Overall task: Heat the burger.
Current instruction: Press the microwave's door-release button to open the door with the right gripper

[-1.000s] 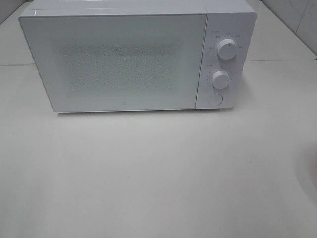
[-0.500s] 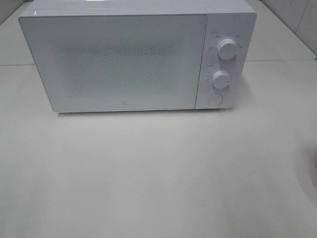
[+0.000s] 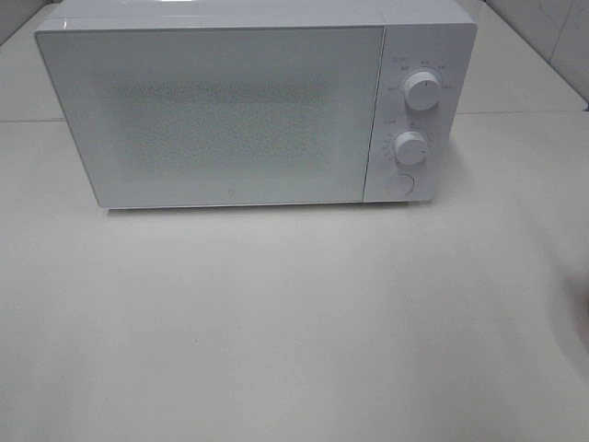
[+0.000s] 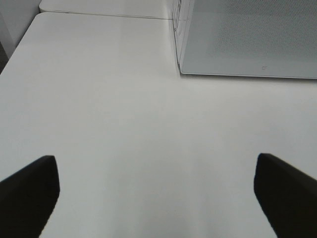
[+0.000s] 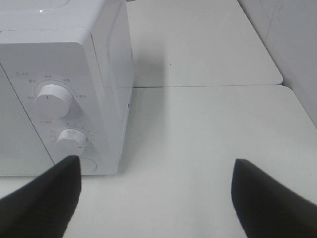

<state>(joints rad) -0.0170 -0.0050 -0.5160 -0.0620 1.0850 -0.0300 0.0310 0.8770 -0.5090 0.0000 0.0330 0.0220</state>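
The burger shows in no view, so its facing cannot be told (the microwave's [image 3: 221,110] shut, frosted door across the upper frame hides the inside). The left gripper [image 4: 157,192] and right gripper [image 5: 157,193] are cut off at the lower edges, their jaws wide apart over the counter [image 3: 294,322] and holding nothing.

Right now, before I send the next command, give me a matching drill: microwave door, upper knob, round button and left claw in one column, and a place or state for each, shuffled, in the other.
Column one
1. microwave door
2. upper knob
3. round button
4. left claw

Column two
A. lowest on the control panel
B. shut
C. open, nothing between its fingers
D. top of the control panel

Pairs: 1-B, 2-D, 3-A, 4-C.
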